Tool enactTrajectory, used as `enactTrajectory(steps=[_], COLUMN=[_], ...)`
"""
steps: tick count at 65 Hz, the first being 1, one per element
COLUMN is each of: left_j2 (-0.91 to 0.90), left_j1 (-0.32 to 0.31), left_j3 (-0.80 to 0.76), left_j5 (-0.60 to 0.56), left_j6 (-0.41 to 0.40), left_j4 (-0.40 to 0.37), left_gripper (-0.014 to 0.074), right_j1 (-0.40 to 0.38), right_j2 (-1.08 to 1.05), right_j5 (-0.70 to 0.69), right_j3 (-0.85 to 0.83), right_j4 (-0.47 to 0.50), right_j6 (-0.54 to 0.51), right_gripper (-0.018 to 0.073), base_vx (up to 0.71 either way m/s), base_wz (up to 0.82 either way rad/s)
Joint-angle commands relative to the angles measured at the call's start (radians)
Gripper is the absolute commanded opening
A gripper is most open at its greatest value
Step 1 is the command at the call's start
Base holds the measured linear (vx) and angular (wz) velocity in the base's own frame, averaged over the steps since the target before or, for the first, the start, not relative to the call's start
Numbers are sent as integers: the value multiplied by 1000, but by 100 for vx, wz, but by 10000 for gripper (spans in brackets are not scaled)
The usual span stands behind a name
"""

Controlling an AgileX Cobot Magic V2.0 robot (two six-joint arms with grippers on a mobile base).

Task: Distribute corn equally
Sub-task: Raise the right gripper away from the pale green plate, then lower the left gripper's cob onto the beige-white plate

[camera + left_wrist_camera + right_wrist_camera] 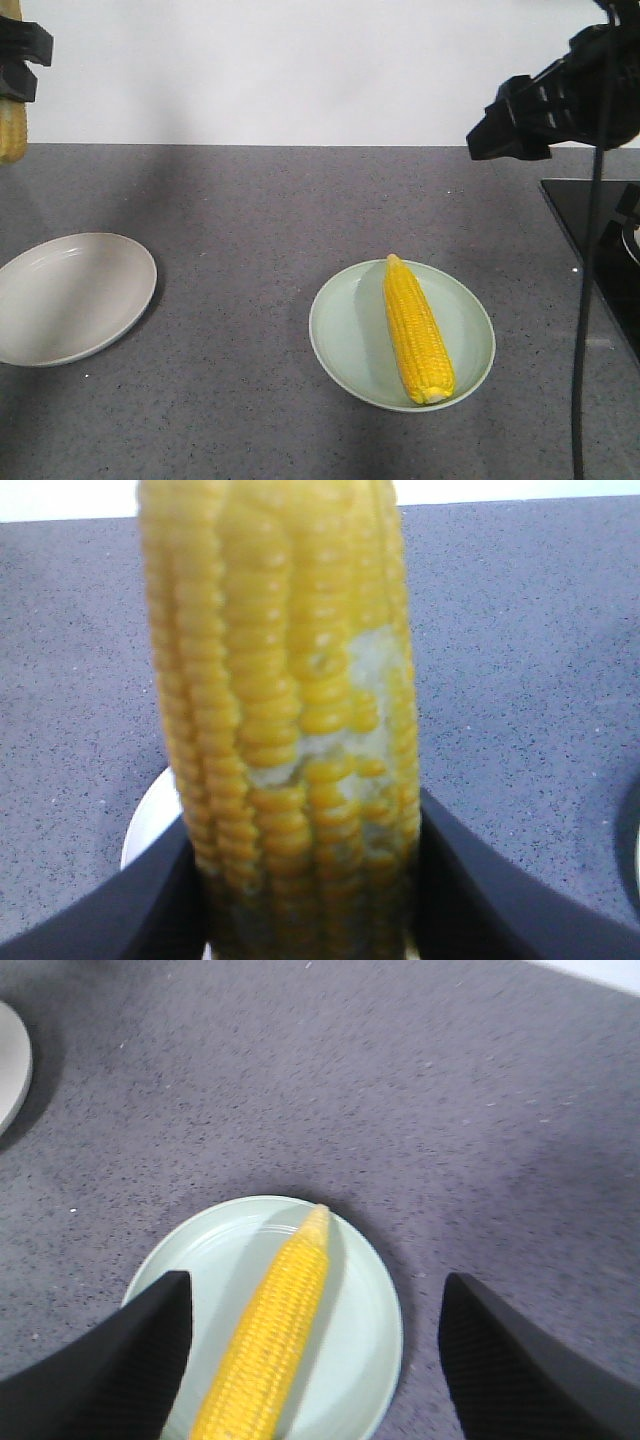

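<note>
Gripping a cob of corn [285, 730] between its two dark fingers [150, 900], the left gripper [300, 920] fills the lower part of the left wrist view; the cob stands upright there, with a pale patch of missing kernels on its right side, and in the front view it hangs at the upper left edge of the frame, clear of the counter. Right gripper [310, 1360] hovers with its jaws spread wide and nothing between them, above the pale green plate [345, 345] at lower centre of the front view; a second cob [416, 330] lies lengthwise on that plate, tapered tip toward the far rim. Grey speckled counter [250, 200] spans every view; a beige plate [70, 295] sits at the left edge, holding nothing; a black panel [590, 220], possibly a hob, shows at the right edge.
</note>
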Motion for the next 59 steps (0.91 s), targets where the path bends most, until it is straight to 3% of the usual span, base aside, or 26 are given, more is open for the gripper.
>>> enactTrajectory(steps=[1,22,43,59], left_j2=[-31,-31,-30,-29], left_j1=[1,1,1,1], left_j3=[-31,-31,-21,154], left_j5=[-53,-51,4,-7], left_j6=[-2,-2,5,24], left_j4=[8,7,7,31], left_gripper=[6,6,6,6], right_j1=[-3,-3,-3,-3], right_j2=[-108,-331,-369,-369], right_j5=[-82,-186,-194,-194], right_j3=[58,286,299,299], right_j4=[-41,-128,-136,-136], right_j6=[20,67,74,73], right_gripper=[511,511,511,511], base_vx=[0,0,0,0], base_wz=[0,0,0,0])
